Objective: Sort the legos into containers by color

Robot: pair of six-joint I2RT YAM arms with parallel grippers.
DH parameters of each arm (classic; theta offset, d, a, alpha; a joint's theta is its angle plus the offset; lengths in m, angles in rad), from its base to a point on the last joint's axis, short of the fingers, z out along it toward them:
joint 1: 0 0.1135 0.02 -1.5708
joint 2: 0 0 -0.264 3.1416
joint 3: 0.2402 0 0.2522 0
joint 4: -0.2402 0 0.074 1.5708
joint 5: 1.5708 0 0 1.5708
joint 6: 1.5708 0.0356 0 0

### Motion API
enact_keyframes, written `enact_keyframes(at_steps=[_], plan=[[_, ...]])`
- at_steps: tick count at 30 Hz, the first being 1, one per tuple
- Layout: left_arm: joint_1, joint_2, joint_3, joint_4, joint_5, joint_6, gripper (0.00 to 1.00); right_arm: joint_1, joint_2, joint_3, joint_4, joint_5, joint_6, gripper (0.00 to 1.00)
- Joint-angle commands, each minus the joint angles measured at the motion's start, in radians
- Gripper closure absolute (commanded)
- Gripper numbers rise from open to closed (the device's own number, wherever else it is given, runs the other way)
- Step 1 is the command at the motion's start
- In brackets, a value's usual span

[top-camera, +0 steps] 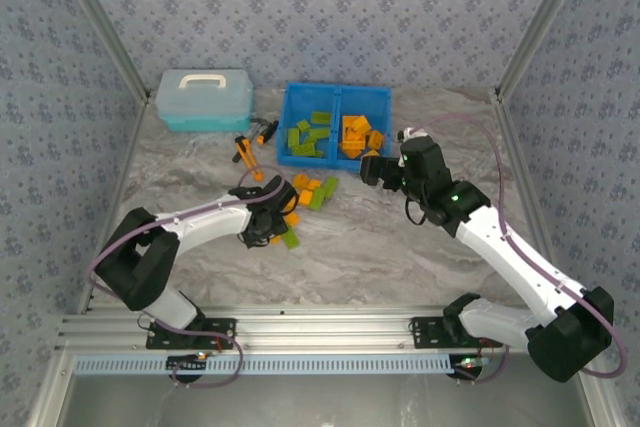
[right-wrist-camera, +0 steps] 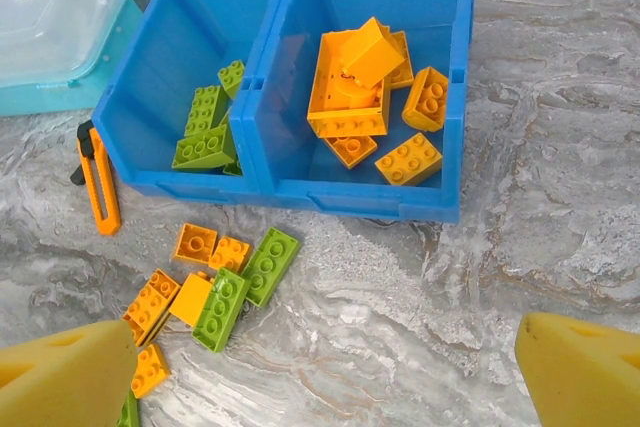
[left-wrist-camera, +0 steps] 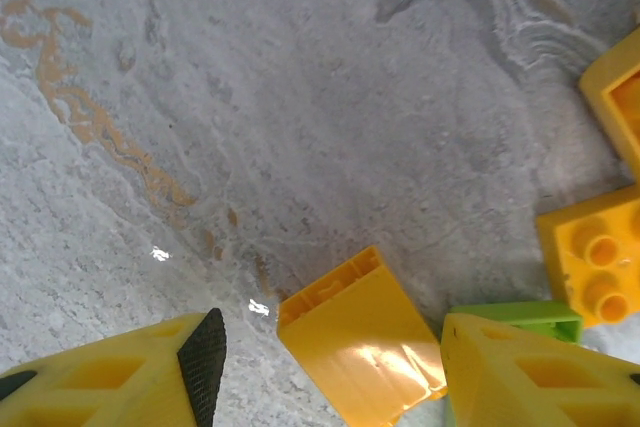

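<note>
My left gripper (left-wrist-camera: pixel 330 352) is open and low over the table, around an orange lego (left-wrist-camera: pixel 362 347) lying on its side; a gap shows between it and the black left pad (left-wrist-camera: pixel 203 362). A green lego (left-wrist-camera: pixel 515 319) lies by the right finger. From above, the left gripper (top-camera: pixel 268 223) sits at the loose pile of legos (top-camera: pixel 306 193). The blue bin (top-camera: pixel 335 97) holds green legos (right-wrist-camera: pixel 205 127) in its left compartment and orange legos (right-wrist-camera: pixel 365 87) in its right. My right gripper (right-wrist-camera: pixel 325 347) is open and empty above bare table in front of the bin (right-wrist-camera: pixel 300 190).
A pale blue lidded case (top-camera: pixel 204 99) stands left of the bin. An orange-and-black hand tool (right-wrist-camera: pixel 98 182) lies between the case and the loose pile (right-wrist-camera: pixel 215 282). More orange bricks (left-wrist-camera: pixel 595 262) lie right of the left gripper. Patterned walls close in the marbled table (top-camera: pixel 400 247).
</note>
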Motion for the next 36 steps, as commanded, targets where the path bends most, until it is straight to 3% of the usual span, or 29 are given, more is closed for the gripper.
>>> enact_keyframes(at_steps=[1,9,16,20,24,29,36], plan=[[0.006,0.018,-0.004,-0.026,0.030,-0.022,0.39,-0.005,-0.018,0.024,-0.020,0.006,-0.010,0.00],[0.006,0.041,-0.020,-0.098,0.046,-0.035,0.46,-0.002,-0.023,0.025,-0.026,0.006,-0.006,0.00],[0.011,0.073,-0.004,-0.044,0.052,-0.030,0.33,0.000,-0.024,0.020,-0.019,0.003,-0.001,0.00],[0.011,0.112,0.015,-0.015,0.068,-0.035,0.34,0.000,-0.031,0.025,-0.033,0.016,-0.007,0.00],[0.011,0.125,0.017,-0.023,0.062,-0.034,0.45,0.000,-0.039,0.020,-0.039,0.023,-0.008,0.00],[0.011,0.105,0.004,-0.052,0.014,-0.022,0.68,0.000,-0.037,0.010,-0.027,0.017,0.001,0.00],[0.012,0.062,0.056,-0.059,-0.034,0.063,0.85,0.003,-0.031,0.019,-0.025,0.010,0.003,0.00]])
